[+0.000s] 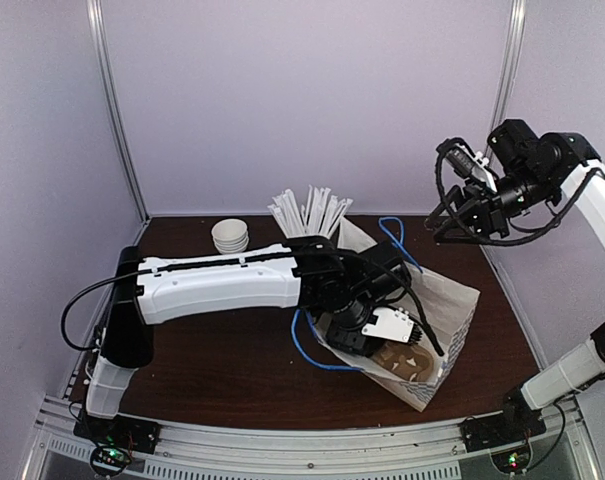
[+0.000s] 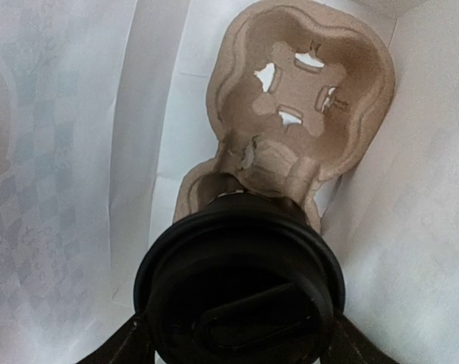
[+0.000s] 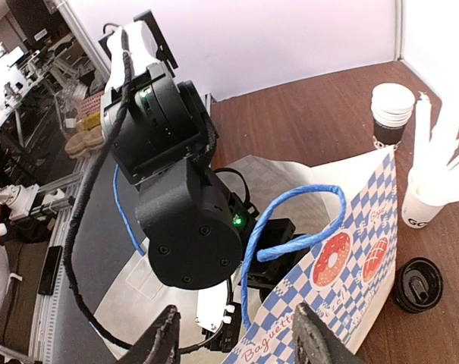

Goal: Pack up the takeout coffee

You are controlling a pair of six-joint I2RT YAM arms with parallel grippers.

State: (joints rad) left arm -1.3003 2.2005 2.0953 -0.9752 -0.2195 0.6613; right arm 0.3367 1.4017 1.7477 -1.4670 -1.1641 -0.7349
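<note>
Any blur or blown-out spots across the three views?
Left wrist: takeout coffee fills the near frame, soft and dark; bag walls washed out; carrier sharp. Right wrist: right claw blurred, straws blown white. Top: even light, no glare.

Spread right claw [image 3: 233, 337] hovers high to the right of the left arm [image 3: 183, 220] inside checkered bag [image 3: 350, 265].

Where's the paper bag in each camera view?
Top: bag right of centre, left arm reaching in.
Left wrist: its white inside fills the frame.
Right wrist: lower right, blue-checked side.
Shared: left arm, over the bag in top and right wrist.
</note>
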